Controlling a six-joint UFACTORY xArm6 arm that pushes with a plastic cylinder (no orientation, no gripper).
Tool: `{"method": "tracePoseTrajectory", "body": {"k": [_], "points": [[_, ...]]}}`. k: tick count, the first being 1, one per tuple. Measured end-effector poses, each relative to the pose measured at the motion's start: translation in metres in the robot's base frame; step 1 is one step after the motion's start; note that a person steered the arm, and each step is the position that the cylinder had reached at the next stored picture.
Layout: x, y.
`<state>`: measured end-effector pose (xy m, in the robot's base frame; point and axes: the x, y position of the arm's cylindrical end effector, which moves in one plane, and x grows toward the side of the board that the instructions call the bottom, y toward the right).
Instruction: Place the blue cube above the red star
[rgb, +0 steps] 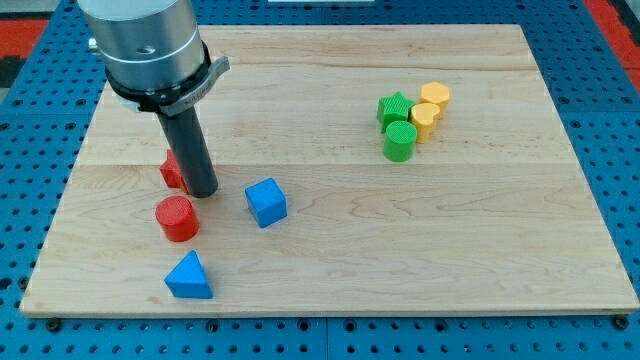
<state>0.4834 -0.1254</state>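
Camera view showed your rod's tip (202, 192) down on the board (330, 270), touching or just beside the red star (173, 170), which sat partly hidden behind the rod on the tip's left. No gripper on this rig, so nothing opened or closed and nothing was held; the tip could only push.

Blue cube (266, 202) lay near the tip, to its right and slightly toward the view's bottom, apart from the star. Red cylinder (177, 218) sat just below the tip, blue triangular block (189, 276) further below that.

Progress, as I judged it: not done. The cube was beside and a bit lower than the star, not above it. What was left: get the tip under the cube and push it up and across until it sat on the star's top side.

Room: the patch above the star looked bare, and the board's left edge was near the star, so you had less margin that way. Green and yellow blocks (410, 118) were well apart to the tip's right, out of the way
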Motion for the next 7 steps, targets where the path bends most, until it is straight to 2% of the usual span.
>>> {"method": "tracePoseTrajectory", "body": {"k": [1, 2, 3, 4, 5, 6, 7], "points": [[0.012, 0.018], [0.059, 0.057], [0.066, 0.103], [0.005, 0.069], [0.030, 0.094], [0.053, 0.089], [0.031, 0.073]]}}
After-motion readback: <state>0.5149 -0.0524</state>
